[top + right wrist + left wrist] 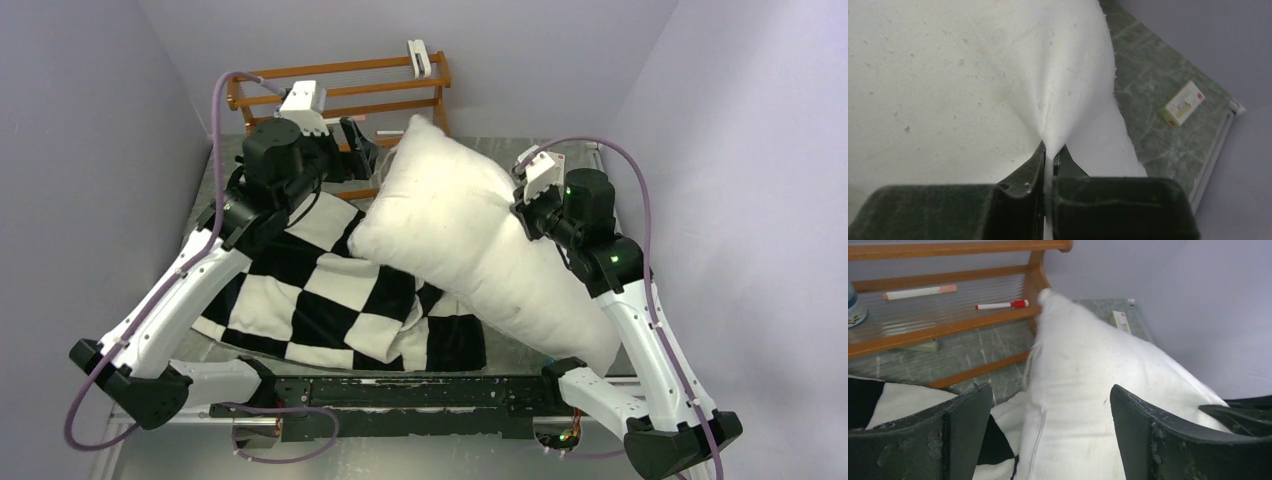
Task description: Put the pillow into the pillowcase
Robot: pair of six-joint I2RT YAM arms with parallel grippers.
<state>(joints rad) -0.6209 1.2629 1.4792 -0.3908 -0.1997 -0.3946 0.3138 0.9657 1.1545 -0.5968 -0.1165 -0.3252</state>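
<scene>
The plump white pillow point(470, 235) is held up tilted over the table, its left half above the black-and-white checkered pillowcase point(320, 290). My right gripper point(524, 212) is shut on a pinch of the pillow point(998, 75) fabric at its right side. My left gripper point(362, 152) stands wide open by the pillow's far left corner, nothing clamped between its fingers. In the left wrist view the pillow point(1083, 385) fills the space ahead between the spread fingers point(968, 415), with a patch of pillowcase point(898, 400) below left.
A wooden rack point(345, 90) stands at the back of the table; markers point(1000, 305) lie on its shelf. A small white box point(1184, 103) sits on the green table surface point(1158, 130) near the right edge. Grey walls close in on both sides.
</scene>
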